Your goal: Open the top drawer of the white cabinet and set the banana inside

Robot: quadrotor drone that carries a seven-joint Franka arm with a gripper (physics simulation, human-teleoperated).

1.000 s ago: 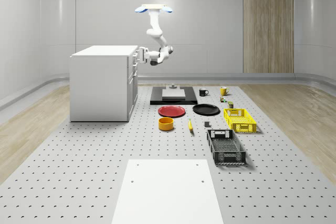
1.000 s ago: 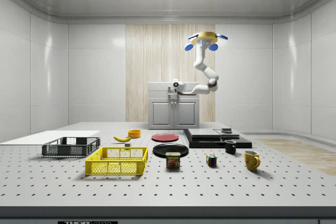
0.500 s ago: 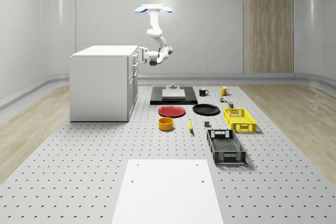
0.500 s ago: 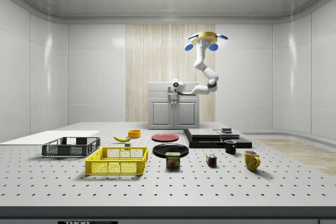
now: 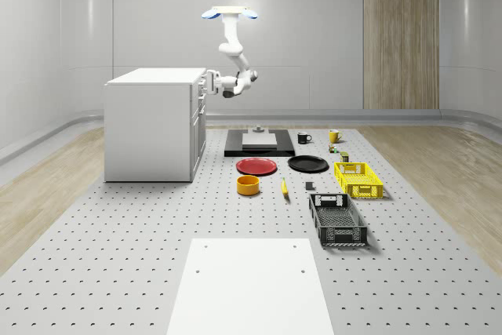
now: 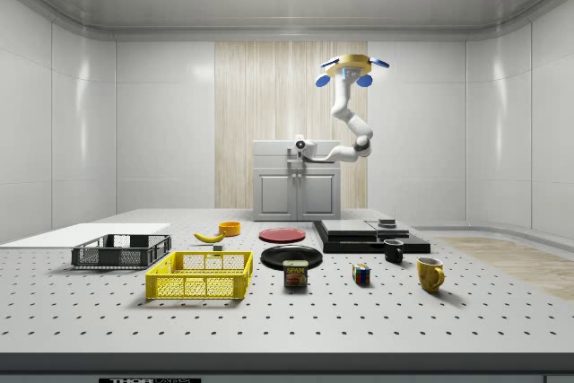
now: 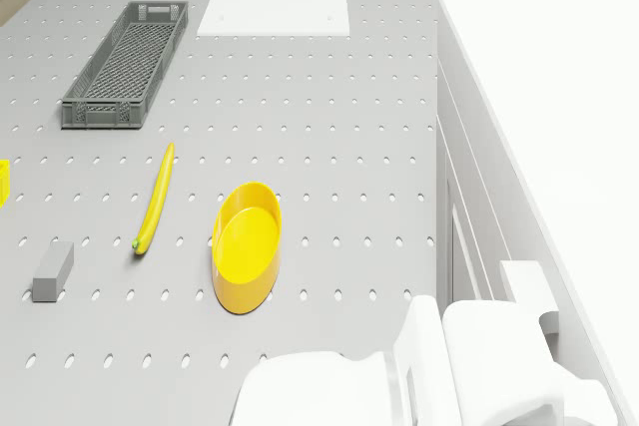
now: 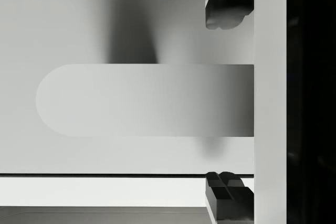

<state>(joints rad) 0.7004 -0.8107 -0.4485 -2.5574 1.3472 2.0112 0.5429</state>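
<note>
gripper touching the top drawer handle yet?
Apart. In the wrist view both fingertips flank the top drawer handle with drawer front showing between each and the handle. The drone hovers beside the white cabinet.

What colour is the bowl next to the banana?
Yellow: the bowl beside the banana shows best in the drone view.

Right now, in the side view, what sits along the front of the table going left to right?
Black crate → yellow crate → can → cube → yellow mug.
</note>
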